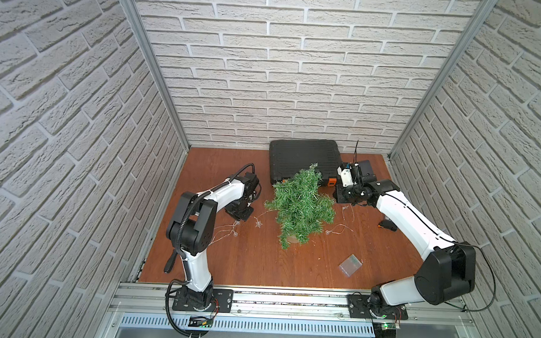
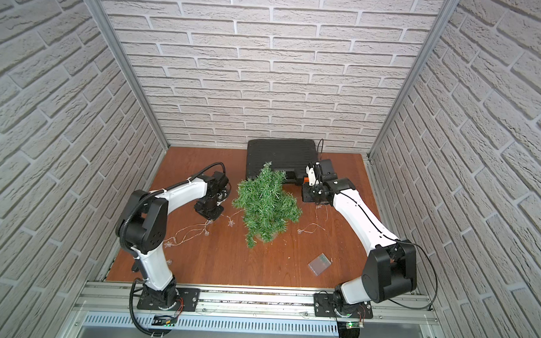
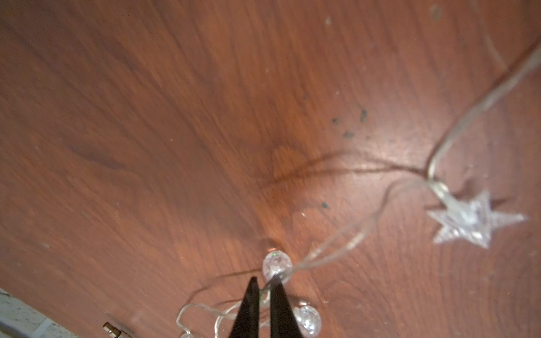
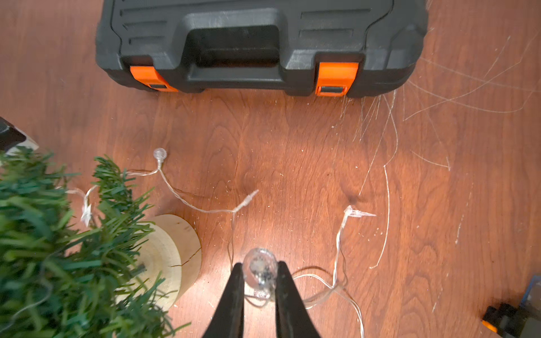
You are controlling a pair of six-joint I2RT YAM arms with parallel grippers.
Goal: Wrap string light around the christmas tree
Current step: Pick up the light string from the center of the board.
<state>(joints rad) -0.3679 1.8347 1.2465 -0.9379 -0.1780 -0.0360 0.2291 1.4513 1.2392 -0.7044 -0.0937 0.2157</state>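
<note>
Right gripper clamped on string light bulb beside tree base. Left gripper pinched on its wire. Rest slack on table both sides of tree. Grasp seems done, wrap barely begun; next: lift, circle strand round branches without toppling tree.

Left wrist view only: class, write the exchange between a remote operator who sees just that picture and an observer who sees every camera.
Operator: My left gripper is shut on the string light wire. What about the other arm?
Observer: The right gripper is shut on a round bulb of the same string.
Operator: Where is the christmas tree?
Observer: The christmas tree stands between the two grippers, with one clear star lying on the table to its left.
</note>
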